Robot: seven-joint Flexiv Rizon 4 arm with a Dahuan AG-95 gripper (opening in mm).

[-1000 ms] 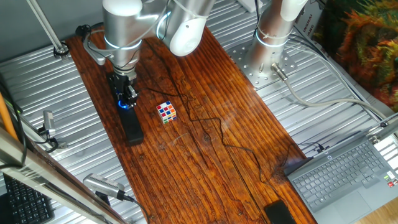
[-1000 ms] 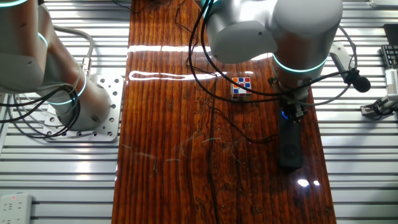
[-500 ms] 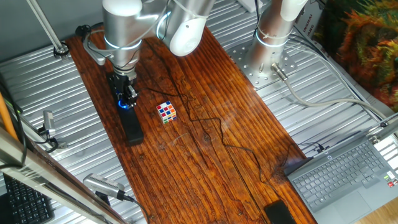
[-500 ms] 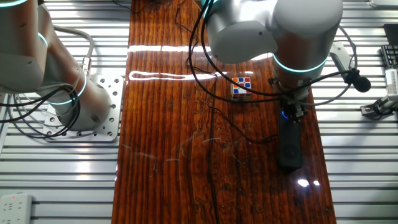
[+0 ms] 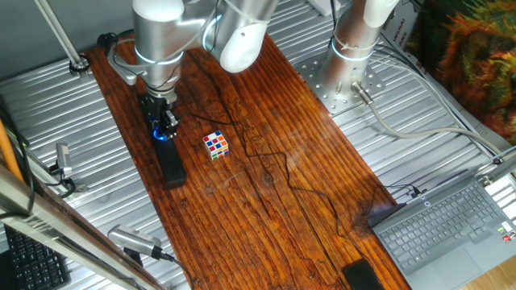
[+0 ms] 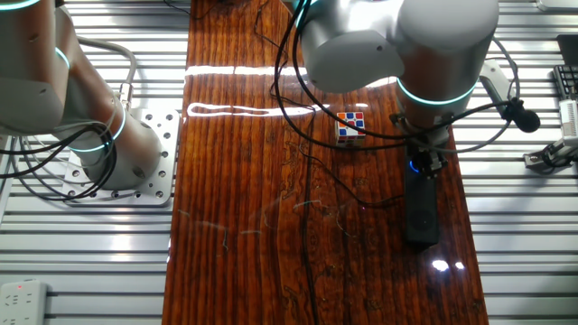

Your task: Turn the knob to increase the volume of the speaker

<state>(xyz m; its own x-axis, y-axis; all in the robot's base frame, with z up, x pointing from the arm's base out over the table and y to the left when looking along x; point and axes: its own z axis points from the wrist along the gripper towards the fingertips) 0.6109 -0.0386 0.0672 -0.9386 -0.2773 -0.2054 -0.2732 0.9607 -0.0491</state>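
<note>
The speaker (image 5: 168, 159) is seen lying flat on the wooden desk (image 5: 266, 185) near one long edge, its length running along the grain. The knob (image 5: 163, 135) is located near the middle of the bar and is marked by a blue glow, also visible in the other fixed view (image 6: 414, 165). The end effector (image 5: 164, 125) is lowered directly over the bar's middle, with its fingers set about the knob; contact appears to be made, but the gap between the fingers is masked by the wrist housing in both views, so how far they are closed cannot be told. A puzzle cube (image 5: 215, 145) is noted just beside the bar, apart from it, and thin black cables (image 5: 278, 165) are trailed across the desk. A laptop (image 5: 447, 221) is placed off the far corner. Handling judgement: the knob is taken to be small, stiff and smooth-sided, so hold is best taken on its rim with opposed finger pads, squarely centred on its axis. The bar is judged light and unsecured, so it may be dragged or swivelled on the slick wood if torque is applied off-centre or downward pressure is lacking. Slippage of the pads on the rim is regarded as the principal risk.
</note>
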